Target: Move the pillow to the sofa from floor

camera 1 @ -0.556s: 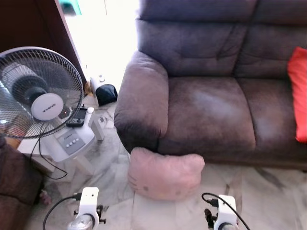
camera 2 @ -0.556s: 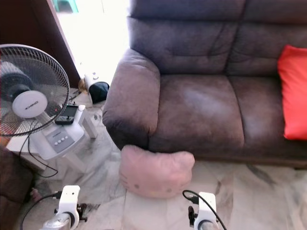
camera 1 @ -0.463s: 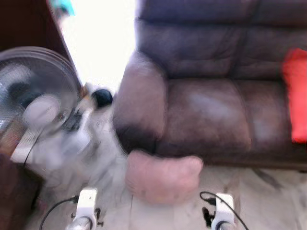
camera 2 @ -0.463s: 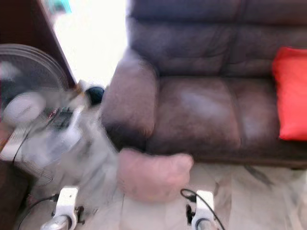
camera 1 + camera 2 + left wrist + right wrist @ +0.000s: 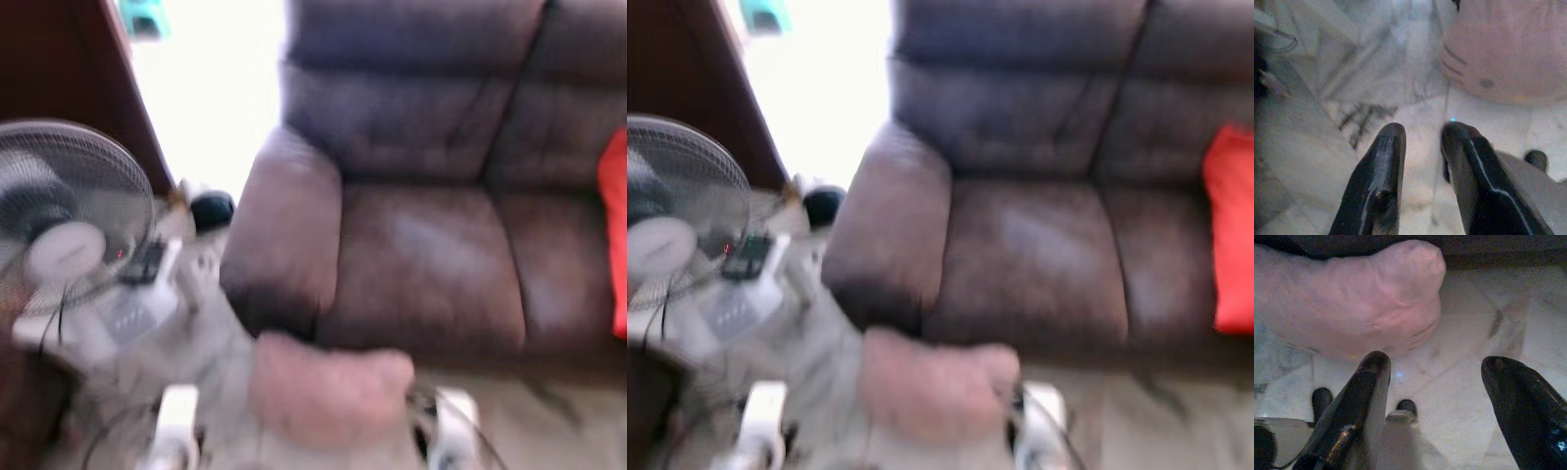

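A pink pillow (image 5: 328, 397) with a cartoon face lies on the marble floor, against the front of the dark brown sofa (image 5: 421, 255) below its left armrest. Both eye views are blurred. My left gripper (image 5: 1424, 132) hovers low over the floor, open with a narrow gap, and the pillow (image 5: 1498, 54) lies just ahead of it, apart from the fingers. My right gripper (image 5: 1436, 361) is wide open over the floor, with the pillow (image 5: 1352, 298) close ahead of one finger and nothing between the fingers.
A standing fan (image 5: 69, 235) on a white base with a cable is on the floor to the left. A red cushion (image 5: 1234, 235) rests at the sofa's right end. A dark wooden cabinet (image 5: 69, 69) stands at the far left.
The whole picture has shifted and blurred, so the camera is moving. The pillow now sits lower in the eye views. The pillow itself has not moved.
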Available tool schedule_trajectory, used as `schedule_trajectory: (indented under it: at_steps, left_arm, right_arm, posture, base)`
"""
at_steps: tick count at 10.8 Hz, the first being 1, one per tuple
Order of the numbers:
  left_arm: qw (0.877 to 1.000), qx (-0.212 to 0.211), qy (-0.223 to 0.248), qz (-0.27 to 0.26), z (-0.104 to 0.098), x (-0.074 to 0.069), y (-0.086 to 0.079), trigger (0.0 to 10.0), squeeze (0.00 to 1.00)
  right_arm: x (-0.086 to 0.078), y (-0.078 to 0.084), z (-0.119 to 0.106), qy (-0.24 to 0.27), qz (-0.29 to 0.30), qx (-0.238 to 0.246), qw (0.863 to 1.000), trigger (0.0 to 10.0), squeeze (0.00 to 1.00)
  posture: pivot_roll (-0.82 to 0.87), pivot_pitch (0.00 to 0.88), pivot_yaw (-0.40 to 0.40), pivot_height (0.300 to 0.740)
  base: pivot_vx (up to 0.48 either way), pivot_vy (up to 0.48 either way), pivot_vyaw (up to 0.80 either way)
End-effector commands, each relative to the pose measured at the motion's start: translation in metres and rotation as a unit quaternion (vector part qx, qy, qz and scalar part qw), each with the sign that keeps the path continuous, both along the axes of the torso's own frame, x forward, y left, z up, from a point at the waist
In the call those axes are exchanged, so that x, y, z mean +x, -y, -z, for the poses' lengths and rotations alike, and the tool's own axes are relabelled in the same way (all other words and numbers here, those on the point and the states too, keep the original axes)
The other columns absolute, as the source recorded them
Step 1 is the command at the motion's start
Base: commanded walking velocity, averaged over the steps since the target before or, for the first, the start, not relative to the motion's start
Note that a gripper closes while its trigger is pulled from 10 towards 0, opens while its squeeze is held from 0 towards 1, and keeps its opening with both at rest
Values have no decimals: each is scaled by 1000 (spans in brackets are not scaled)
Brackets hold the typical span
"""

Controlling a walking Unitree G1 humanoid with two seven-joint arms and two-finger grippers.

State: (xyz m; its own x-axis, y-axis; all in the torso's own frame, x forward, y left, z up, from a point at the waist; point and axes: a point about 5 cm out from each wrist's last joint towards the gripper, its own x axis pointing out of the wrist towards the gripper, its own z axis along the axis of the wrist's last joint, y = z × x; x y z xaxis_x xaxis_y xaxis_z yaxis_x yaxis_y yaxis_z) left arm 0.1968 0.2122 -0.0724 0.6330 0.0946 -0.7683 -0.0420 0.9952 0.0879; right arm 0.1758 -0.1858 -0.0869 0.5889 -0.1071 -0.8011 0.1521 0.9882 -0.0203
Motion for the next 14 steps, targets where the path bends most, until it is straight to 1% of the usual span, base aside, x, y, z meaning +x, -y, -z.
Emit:
schedule_trajectory:
  at_steps: [1,8,14]
  left_arm:
    - [1000,0,-7,11,2,0,6,10000,0]
    - [1000,-2,5,17,-2,7,12,10000,0]
    - [1000,-3,4,18,-1,6,11,10000,0]
  right_arm:
    - [-8,11,2,-11,9,-11,1000,10000,0]
    - [-9,11,2,-8,10,-5,1000,10000,0]
    - [-8,10,2,-7,9,-4,1000,10000,0]
  posture:
    - [68,74,-6,740]
    - [65,61,-8,740]
    - [67,72,-8,740]
  base:
    - [0,0,0]
    - [0,0,0]
    - [0,0,0]
